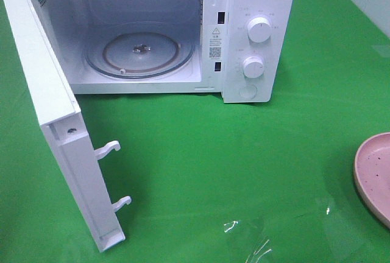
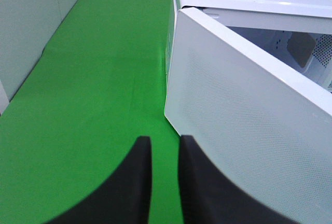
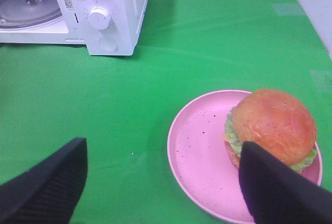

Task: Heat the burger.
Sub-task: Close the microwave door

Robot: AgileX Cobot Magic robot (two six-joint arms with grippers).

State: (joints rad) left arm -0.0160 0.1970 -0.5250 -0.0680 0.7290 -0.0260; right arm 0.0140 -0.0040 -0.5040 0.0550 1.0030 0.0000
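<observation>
- Overhead view: the microwave is standing with its door swung wide, showing the bare glass turntable inside. Only the rim of the pink plate is showing, well off to the knob side of the microwave; neither arm is appearing here, nor the burger.
- Left wrist view: the left gripper is hovering just beside the outer face of the door, its fingers drawn nearly together with a thin gap, gripping nothing.
- Right wrist view: the right gripper is hanging with fingers spread wide and empty, straddling the plate. The burger is sitting on the plate, toward the edge farther from the microwave, close by one finger.
- Judgement: door-opening looks finished; the pick-up step is in hand. Next move calls for centring the right fingers around the bun, closing gently, then carrying it onto the turntable.
</observation>
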